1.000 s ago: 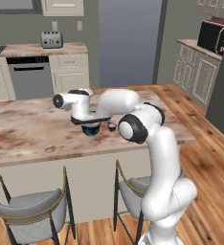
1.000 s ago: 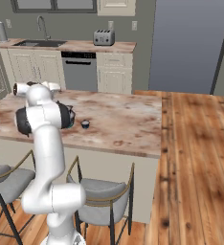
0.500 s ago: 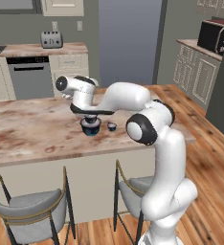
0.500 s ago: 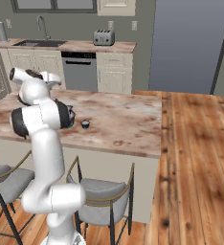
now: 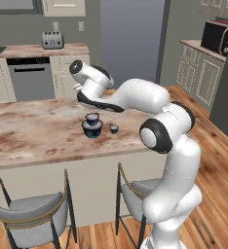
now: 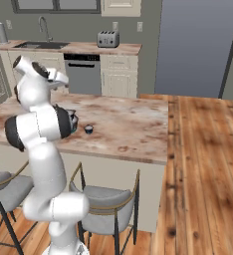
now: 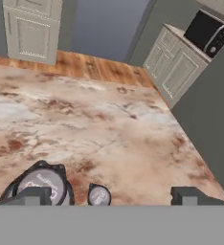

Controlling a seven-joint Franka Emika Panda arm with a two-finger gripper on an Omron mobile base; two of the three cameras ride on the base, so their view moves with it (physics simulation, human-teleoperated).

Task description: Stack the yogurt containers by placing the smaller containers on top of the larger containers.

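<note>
Meanwhile, the gripper (image 7: 111, 195) hangs spread wide and empty above the marbled tabletop (image 5: 33, 133), where the medium tub (image 5: 92, 117) sits stacked on the widest tub (image 5: 92, 129) and the tiny tub (image 5: 114, 128) stands just beside them at 3 o'clock, apart from the stack. From the hand view, bare marble runs toward 12 o'clock to the far edge and wood floor (image 7: 90, 67); white cabinets (image 7: 173, 69) and a microwave (image 7: 207, 31) stand at 1 o'clock.
</note>
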